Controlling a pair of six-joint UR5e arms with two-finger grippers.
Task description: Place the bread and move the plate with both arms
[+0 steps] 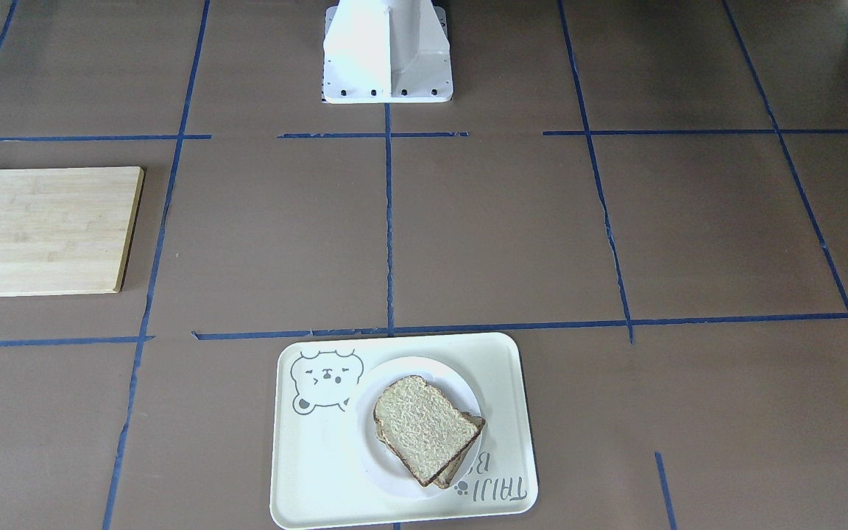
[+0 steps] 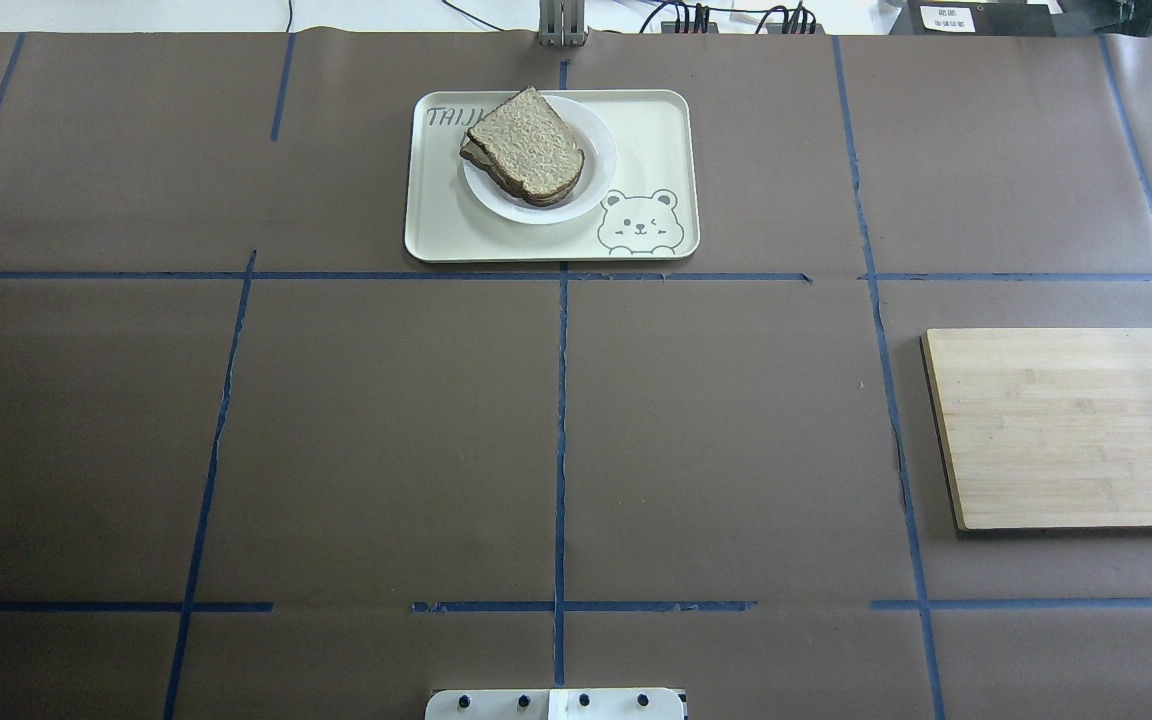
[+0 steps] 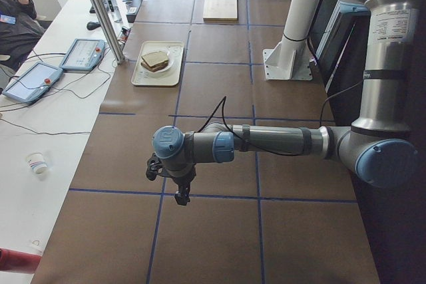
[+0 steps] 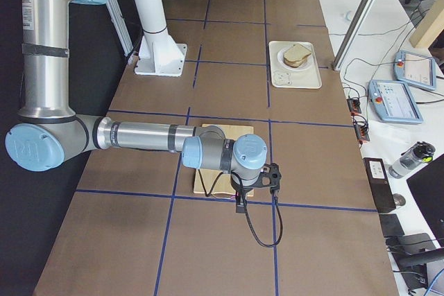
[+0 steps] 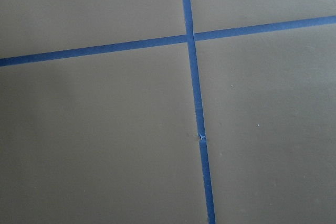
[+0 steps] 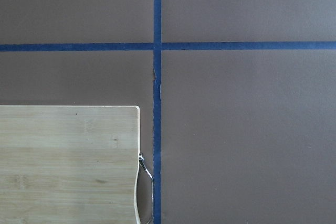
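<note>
Tray point(image 2: 656, 120) is sitting at the far middle of the table point(image 2: 386, 430), with its near edge just beside a blue tape line point(image 2: 686, 276). The plate point(image 2: 604, 165) is lying inside the tray, toward its left half, with its rim close to the tray's far edge. The bread point(image 2: 526, 145) is resting on the plate, on top of a second slice point(image 1: 474, 425) that is peeking out underneath. The bear drawing point(image 2: 639, 220) is showing in the tray's near-right corner, and bare tray floor is showing right of the plate.

Board point(image 2: 1066, 430) is lying at the right side, well apart from the tray, with brown paper and tape lines between them. Pedestal point(image 1: 387, 51) is standing at the near middle edge.

The left arm point(image 3: 266, 141) is reaching out low over the left end, and the left gripper point(image 3: 178, 191) is hanging above the paper, well apart from the tray. The right arm point(image 4: 139, 136) is reaching over the right end, and the right gripper point(image 4: 240, 202) is hanging over the board's edge. Both grippers are showing only in the side views, and they are open.
</note>
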